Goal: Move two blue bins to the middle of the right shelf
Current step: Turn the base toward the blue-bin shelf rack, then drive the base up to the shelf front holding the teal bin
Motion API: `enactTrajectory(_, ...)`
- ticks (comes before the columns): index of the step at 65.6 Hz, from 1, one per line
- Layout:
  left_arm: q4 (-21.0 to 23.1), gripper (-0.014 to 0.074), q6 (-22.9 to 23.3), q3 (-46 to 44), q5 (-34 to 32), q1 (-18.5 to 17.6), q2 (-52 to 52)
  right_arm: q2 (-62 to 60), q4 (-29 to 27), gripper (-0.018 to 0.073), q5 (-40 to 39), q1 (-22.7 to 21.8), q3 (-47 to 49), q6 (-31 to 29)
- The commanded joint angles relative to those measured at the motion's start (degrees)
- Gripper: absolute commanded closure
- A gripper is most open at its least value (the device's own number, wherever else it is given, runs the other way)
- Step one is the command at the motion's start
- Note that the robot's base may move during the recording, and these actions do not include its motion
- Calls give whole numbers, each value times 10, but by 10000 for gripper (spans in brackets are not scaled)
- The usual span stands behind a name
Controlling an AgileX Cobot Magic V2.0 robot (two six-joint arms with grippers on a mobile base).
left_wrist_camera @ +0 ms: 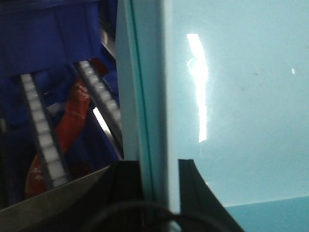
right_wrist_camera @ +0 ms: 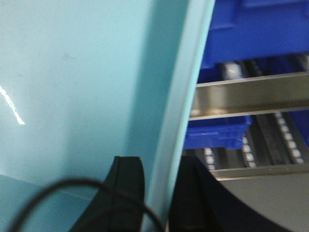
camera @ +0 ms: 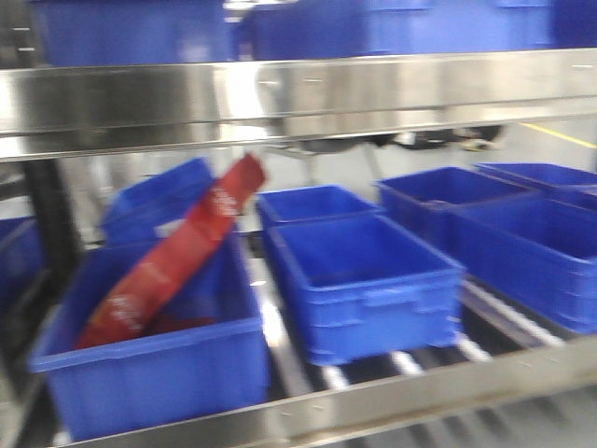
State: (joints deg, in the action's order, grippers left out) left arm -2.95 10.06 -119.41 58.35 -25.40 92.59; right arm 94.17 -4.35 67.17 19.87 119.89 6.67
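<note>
A pale blue bin fills both wrist views, seen from inside. My left gripper point(left_wrist_camera: 159, 193) is shut on the bin's left wall point(left_wrist_camera: 149, 96), one black finger point(left_wrist_camera: 128, 193) outside and one inside. In the other wrist view my right gripper point(right_wrist_camera: 159, 193) is shut on the bin's right wall point(right_wrist_camera: 178, 96) in the same way. Neither gripper nor the held bin shows in the front view. That view faces a roller shelf with several dark blue bins, one in the middle point(camera: 364, 289) and one at the right point(camera: 532, 252).
A front-left bin point(camera: 149, 373) holds a red packet point(camera: 177, 261) leaning up out of it. A steel shelf beam point(camera: 298, 93) crosses above with more blue bins on top. A steel front rail point(camera: 420, 397) edges the rollers. The picture is blurred.
</note>
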Motion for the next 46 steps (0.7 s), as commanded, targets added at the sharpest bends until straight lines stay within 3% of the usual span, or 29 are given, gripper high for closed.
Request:
enactTrajectory(1,23,707,-4,-12,-88,-5,-13,-6,-21,712,-38,4,7,-11)
enactTrajectory(46,23,707,-4,-12,-88,-5,-13,-6,-21,712,-38,4,7,-11)
